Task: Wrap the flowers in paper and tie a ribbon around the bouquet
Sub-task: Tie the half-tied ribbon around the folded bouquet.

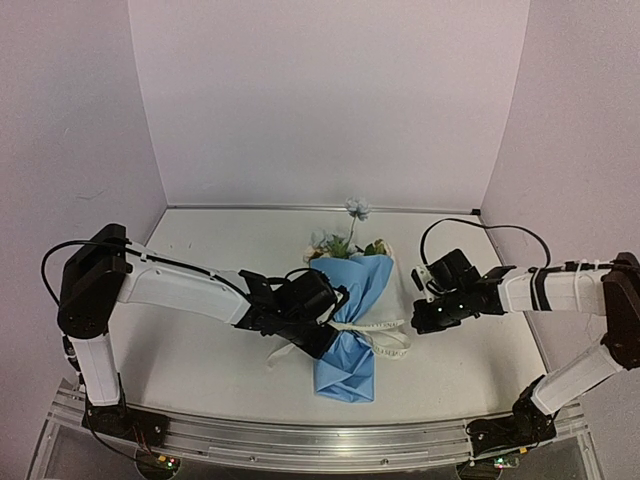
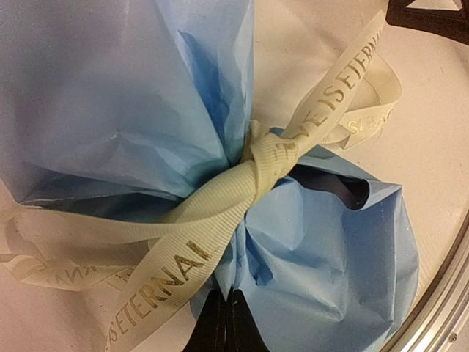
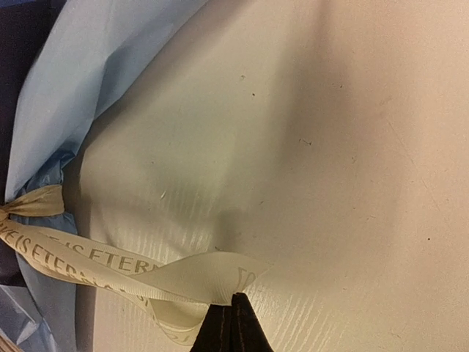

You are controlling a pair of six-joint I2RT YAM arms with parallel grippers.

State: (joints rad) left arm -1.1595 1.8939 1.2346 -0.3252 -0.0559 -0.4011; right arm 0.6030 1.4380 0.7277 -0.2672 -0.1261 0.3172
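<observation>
Ribbon (image 2: 220,198) is sitting knotted around the wrapped bouquet (image 1: 350,320), lying on the worktop (image 1: 200,370) between both sets of fingers. My right fingers (image 3: 220,330) are pinching a ribbon loop. My left fingers (image 2: 212,326) are closed below the knot, grip unclear. I'm judging only tightening is remaining.

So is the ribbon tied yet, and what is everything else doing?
bouquet, lying flat, wrapped
paper, cinched tight in the middle
ribbon, knotted around the paper
flowers, sticking out the wide end
left gripper, shut beside the ribbon, grip unclear
right gripper, shut on the ribbon
</observation>
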